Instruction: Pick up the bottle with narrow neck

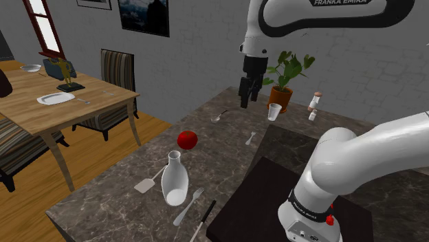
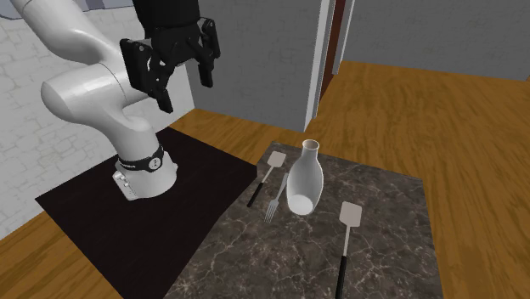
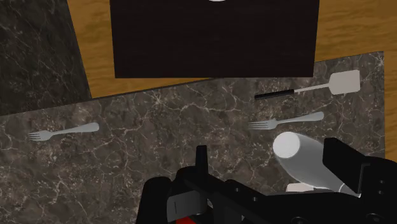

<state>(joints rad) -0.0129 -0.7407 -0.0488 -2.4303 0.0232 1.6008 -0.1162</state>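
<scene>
A white bottle (image 1: 174,180) with a wide body and a narrow neck stands upright on the dark marble counter (image 1: 117,199), near its end. My black gripper (image 1: 249,95) hangs open high above the counter, well up and right of the bottle in the shoulder view, with nothing between its fingers. In the second exterior view the gripper (image 2: 183,83) is up and left of the bottle (image 2: 304,180). In the wrist view the bottle (image 3: 305,162) lies close to the right finger (image 3: 343,159), which hides its neck.
A red apple (image 1: 187,139), two spatulas and a fork lie around the bottle. A potted plant (image 1: 282,79), a cup (image 1: 275,112) and shakers (image 1: 314,103) stand farther along. A wooden dining table (image 1: 62,103) is at left.
</scene>
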